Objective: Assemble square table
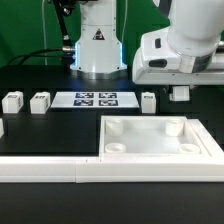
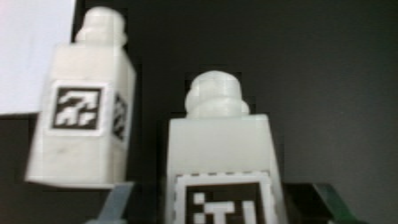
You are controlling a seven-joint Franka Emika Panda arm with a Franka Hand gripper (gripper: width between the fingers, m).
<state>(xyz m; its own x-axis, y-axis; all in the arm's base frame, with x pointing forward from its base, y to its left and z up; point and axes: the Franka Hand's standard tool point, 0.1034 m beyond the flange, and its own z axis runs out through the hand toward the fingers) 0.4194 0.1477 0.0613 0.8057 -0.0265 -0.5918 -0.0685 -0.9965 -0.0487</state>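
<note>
The square table's top (image 1: pixel 160 137) is a white slab with raised round corner sockets, lying at the exterior view's right front. My gripper (image 1: pixel 180 95) hangs behind it, at the slab's far right. In the wrist view a white leg (image 2: pixel 221 150) with a black-and-white tag and a round peg sits between my fingers (image 2: pixel 121 203), and the gripper (image 2: pixel 224 205) is shut on its sides. A second tagged leg (image 2: pixel 80 112) lies close beside it. More legs stand apart: two (image 1: pixel 40 101) (image 1: pixel 12 101) at the left.
The marker board (image 1: pixel 95 99) lies flat in front of the robot base (image 1: pixel 98 45). A long white rail (image 1: pixel 50 166) runs along the front edge. Another white block (image 1: pixel 2 128) peeks in at the far left.
</note>
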